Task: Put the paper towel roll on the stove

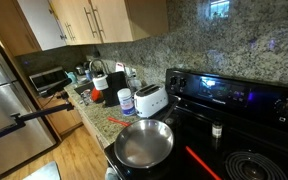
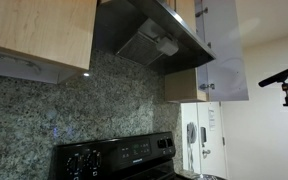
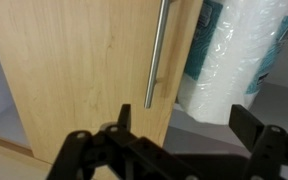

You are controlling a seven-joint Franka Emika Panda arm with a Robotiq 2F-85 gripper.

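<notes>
White and bulky, the paper towel roll [image 3: 239, 60] shows only in the wrist view. It is sealed in shiny, crinkled plastic wrap with a teal-blue printed band down one side. It stands just beside a pale wooden cabinet door [image 3: 84, 70], close to the door's edge, and I cannot tell what it rests on. A slim metal handle [image 3: 157, 55] runs upright down that door, between its wood grain and the roll. The black stove [image 1: 234, 95] is visible in both exterior views, with a blue-lit display on its raised back panel. A round silver frying pan [image 1: 144, 143] sits at its front corner. On the speckled counter next to it stand a white toaster [image 1: 151, 100] and a small white canister [image 1: 126, 100] with a blue label. The gripper [image 3: 184, 118] points at the door and the roll. Its black fingers [image 3: 124, 115] are spread wide apart and empty: one shows in front of the door, the other just under the roll's lower edge.
</notes>
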